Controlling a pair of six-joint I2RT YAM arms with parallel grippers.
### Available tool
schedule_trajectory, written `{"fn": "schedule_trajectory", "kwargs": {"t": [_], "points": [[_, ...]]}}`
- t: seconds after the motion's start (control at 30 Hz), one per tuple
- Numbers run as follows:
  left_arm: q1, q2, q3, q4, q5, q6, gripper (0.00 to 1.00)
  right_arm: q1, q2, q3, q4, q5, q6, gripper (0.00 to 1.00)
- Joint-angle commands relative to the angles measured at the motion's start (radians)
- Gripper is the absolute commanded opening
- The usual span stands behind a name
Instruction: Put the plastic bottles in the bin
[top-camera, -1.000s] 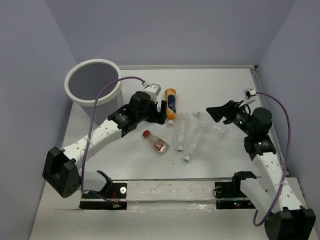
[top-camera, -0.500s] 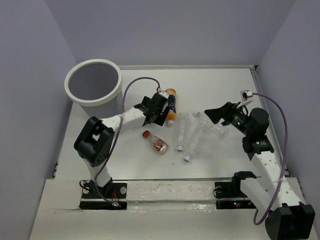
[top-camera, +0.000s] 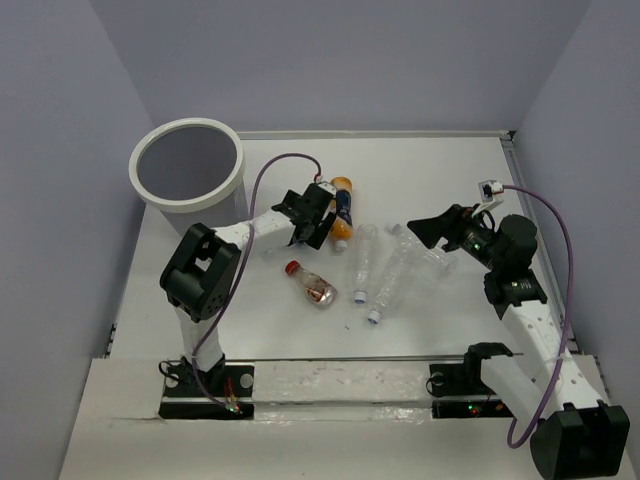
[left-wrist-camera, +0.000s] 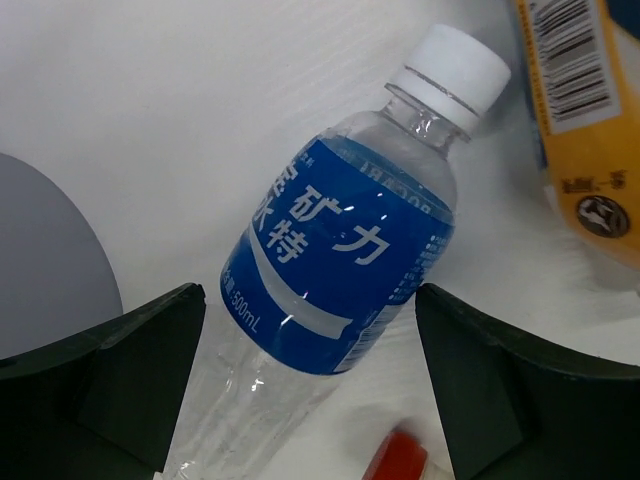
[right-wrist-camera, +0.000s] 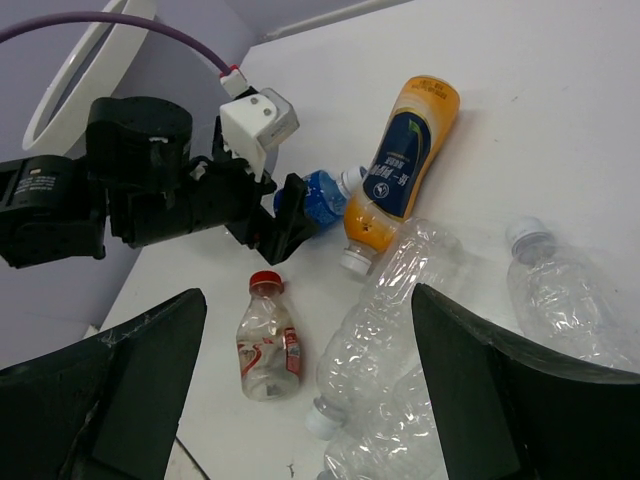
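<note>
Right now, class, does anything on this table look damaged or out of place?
The clear bottles in the middle look crumpled and dented. Every bottle lies on its side outside the bin; nothing seems spilled.

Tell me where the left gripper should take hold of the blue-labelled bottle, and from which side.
Grip the blue-labelled bottle across its labelled middle, coming down at a slant from above. It lies flat on the table, and the left gripper hangs open with a finger on each long side. The label band looks round and even, while the neck lies close to the orange bottle.
</note>
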Motion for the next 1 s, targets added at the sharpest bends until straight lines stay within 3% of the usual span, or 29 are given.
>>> {"fn": "schedule_trajectory", "kwargs": {"t": [0.0, 0.1, 0.2, 0.4, 0.7, 0.87, 0.97], "points": [[0.019, 0.044, 0.052, -0.007, -0.007, 0.031, 0.99, 0.008, 0.002, -0.008, 0.059, -0.017, -0.015, 0.89], [0.027, 0.06, 0.069, -0.004, -0.008, 0.036, 0.97, 0.008, 0.003, -0.008, 0.06, -0.017, -0.016, 0.89], [0.038, 0.063, 0.081, 0.007, -0.01, 0.041, 0.78, 0.008, 0.009, -0.01, 0.06, -0.017, -0.015, 0.89], [0.047, 0.023, 0.079, 0.01, -0.007, 0.041, 0.57, 0.008, 0.014, -0.011, 0.06, -0.016, -0.016, 0.89], [0.041, -0.373, 0.179, 0.007, 0.053, 0.009, 0.5, 0.008, 0.049, -0.021, 0.092, -0.029, -0.008, 0.89], [0.062, -0.651, 0.179, 0.163, 0.067, -0.042, 0.5, 0.04, 0.065, -0.024, 0.134, -0.075, -0.007, 0.88], [0.111, -0.729, 0.178, 0.217, 0.052, -0.113, 0.51, 0.117, 0.077, -0.013, 0.149, -0.063, -0.025, 0.88]]}}
